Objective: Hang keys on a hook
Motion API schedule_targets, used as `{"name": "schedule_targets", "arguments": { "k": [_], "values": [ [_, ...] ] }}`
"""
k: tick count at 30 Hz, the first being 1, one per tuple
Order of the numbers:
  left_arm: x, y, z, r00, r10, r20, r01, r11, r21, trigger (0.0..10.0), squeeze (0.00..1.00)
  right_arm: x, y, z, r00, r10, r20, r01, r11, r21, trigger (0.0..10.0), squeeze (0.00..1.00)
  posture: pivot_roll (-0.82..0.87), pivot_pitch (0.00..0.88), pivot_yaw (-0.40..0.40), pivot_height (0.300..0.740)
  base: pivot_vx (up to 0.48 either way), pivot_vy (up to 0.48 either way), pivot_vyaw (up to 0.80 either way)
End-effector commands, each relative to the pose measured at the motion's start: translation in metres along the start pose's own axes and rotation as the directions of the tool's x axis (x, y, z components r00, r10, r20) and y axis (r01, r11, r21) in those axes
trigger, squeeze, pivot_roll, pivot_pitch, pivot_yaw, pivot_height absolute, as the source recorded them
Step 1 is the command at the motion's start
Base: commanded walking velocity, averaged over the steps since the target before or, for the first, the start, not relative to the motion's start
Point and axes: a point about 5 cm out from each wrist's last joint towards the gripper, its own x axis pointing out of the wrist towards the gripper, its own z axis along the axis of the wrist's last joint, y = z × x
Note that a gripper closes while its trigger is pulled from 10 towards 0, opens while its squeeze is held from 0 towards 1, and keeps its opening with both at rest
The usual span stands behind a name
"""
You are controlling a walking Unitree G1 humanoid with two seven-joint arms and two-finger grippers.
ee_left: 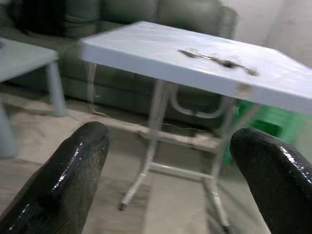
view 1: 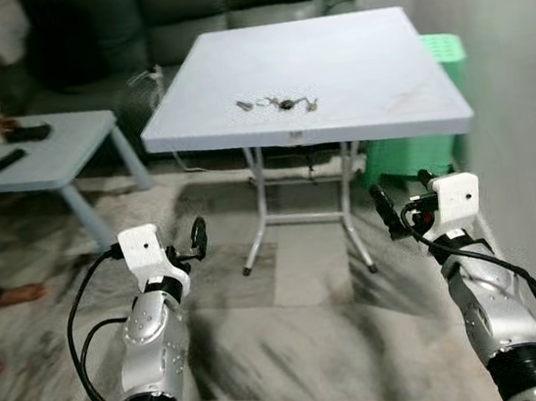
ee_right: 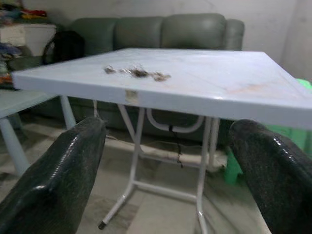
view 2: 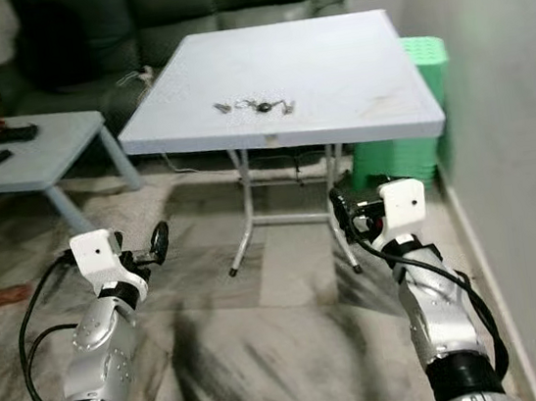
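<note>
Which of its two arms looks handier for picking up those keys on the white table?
Probably the left, though only slightly. The keys lie near the table's front edge, a little left of its middle. Both the left pincer and the right pincer hang open, short of the table, so the robot must step closer first.

A square white worktop [view 1: 329, 64] stands on folding white metal legs [view 1: 263, 223] over a streaked, marbled floor [view 1: 298, 355]. A bunch of keys [view 1: 278, 103] lies spread in a short row directly on the worktop, nearer its front edge than its back edge and toward the robot's left of its middle. A faint brownish smear [view 1: 398, 99] marks the worktop on the far side of the keys from that left edge. A small tag or sticker [ee_right: 129, 94] sits on the worktop's front edge, just below the keys. Beyond the worktop's left edge stands a lower pale blue table [view 1: 54, 150], well apart from the keys, with a dark remote [view 1: 6, 161] lying on it.
</note>
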Motion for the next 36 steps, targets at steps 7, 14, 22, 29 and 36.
{"name": "schedule_targets", "arguments": {
  "k": [7, 14, 22, 29, 36],
  "values": [
    [0.0003, 0.0088, 0.0099, 0.999, 0.019, 0.029, -0.019, 1.0, 0.007, 10.0, 0.0, 0.004, 0.0035, 0.0078, 0.999, 0.01, 0.036, -0.011, 1.0, 0.024, 10.0, 0.0, -0.02, 0.0, -0.012, 0.74, 0.036, 0.0, 0.0],
    [0.0008, 0.0103, 0.0116, 0.999, 0.025, 0.03, -0.025, 1.0, 0.001, 10.0, 0.0, 0.0042, 0.0033, 0.0088, 0.999, 0.012, 0.042, -0.014, 0.999, 0.034, 10.0, 0.0, -0.01, 0.0, -0.011, 0.74, 0.268, 0.0, 0.0],
    [0.0022, 0.0099, 0.0134, 0.999, 0.019, 0.032, -0.019, 1.0, 0.004, 10.0, 0.0, 0.0053, 0.0047, 0.0097, 0.999, 0.016, 0.049, -0.018, 0.999, 0.045, 10.0, 0.0, -0.01, 0.0, -0.008, 0.74, 0.27, 0.0, 0.0],
    [0.0024, 0.009, 0.0131, 0.999, 0.016, 0.03, -0.017, 1.0, 0.004, 10.0, 0.0, 0.0048, 0.0049, 0.01, 0.999, 0.018, 0.051, -0.02, 0.999, 0.05, 10.0, 0.0, -0.01, 0.0, -0.007, 0.74, 0.268, 0.0, 0.0],
    [0.0034, 0.0084, 0.0133, 1.0, 0.014, 0.028, -0.014, 1.0, 0.003, 10.0, 0.0, 0.0053, 0.0045, 0.0105, 0.998, 0.019, 0.053, -0.022, 0.998, 0.051, 10.0, 0.0, -0.02, 0.0, -0.006, 0.74, 0.268, 0.0, 0.0]
  ]
}}
